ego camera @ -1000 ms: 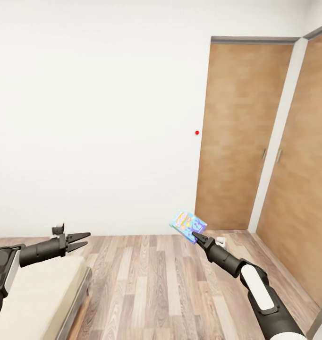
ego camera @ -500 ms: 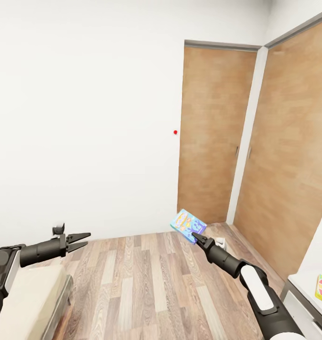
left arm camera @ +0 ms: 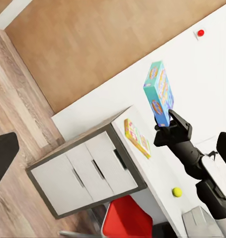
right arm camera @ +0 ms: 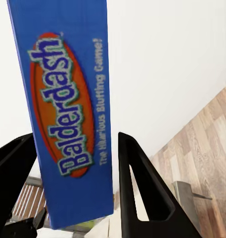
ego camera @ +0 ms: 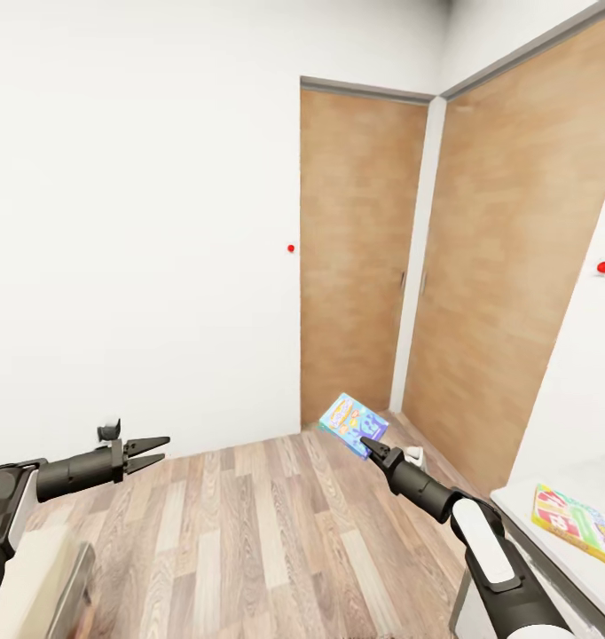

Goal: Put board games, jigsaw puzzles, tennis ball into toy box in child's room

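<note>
A home bedroom: plank floor point(ego camera: 249, 532), wooden doors point(ego camera: 356, 257), bed point(ego camera: 32, 586).

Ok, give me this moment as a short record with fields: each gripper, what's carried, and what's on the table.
right gripper: shut on the light-blue board game, held in the air above the wood floor
left gripper: open, holding nothing
table: Skip-Bo board game and tennis ball lying on it
toy box: grey corner visible past the ball
doors: closed

I count two board games point(ego camera: 353, 423) point(ego camera: 579, 525), one tennis ball point(left arm camera: 177, 192), one table point(left arm camera: 93, 168), two wooden doors point(ego camera: 351, 257) point(ego camera: 506, 293) and my two grippers point(ego camera: 156, 450) point(ego camera: 367, 445).
</note>
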Available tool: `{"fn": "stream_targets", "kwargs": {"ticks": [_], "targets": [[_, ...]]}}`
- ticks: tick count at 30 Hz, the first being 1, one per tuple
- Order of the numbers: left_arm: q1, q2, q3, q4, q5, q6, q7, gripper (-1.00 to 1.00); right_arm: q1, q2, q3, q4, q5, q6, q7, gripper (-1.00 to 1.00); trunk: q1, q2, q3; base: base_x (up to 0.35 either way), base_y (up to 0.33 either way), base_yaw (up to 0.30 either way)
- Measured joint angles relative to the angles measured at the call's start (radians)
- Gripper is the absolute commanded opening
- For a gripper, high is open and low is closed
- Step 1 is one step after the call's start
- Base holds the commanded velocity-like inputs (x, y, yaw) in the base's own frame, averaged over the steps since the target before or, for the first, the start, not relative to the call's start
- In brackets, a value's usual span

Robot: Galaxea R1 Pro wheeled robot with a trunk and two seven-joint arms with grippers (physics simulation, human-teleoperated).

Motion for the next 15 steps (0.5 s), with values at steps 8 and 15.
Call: {"fn": "stream_targets", "kwargs": {"ticks": [8, 15], "targets": [[0.000, 0.000, 0.004, 0.000, 0.004, -0.003, -0.001, 1.00, 0.000, 0.001, 0.000, 0.000, -0.003, 0.001, 0.000, -1.00, 0.000, 0.000, 0.000, 0.000, 0.000, -0.099], [0.000, 0.000, 0.004, 0.000, 0.003, -0.008, -0.002, 1.00, 0.000, 0.003, 0.000, 0.000, -0.002, 0.001, 0.000, -1.00, 0.000, 0.000, 0.000, 0.000, 0.000, -0.004]]}}
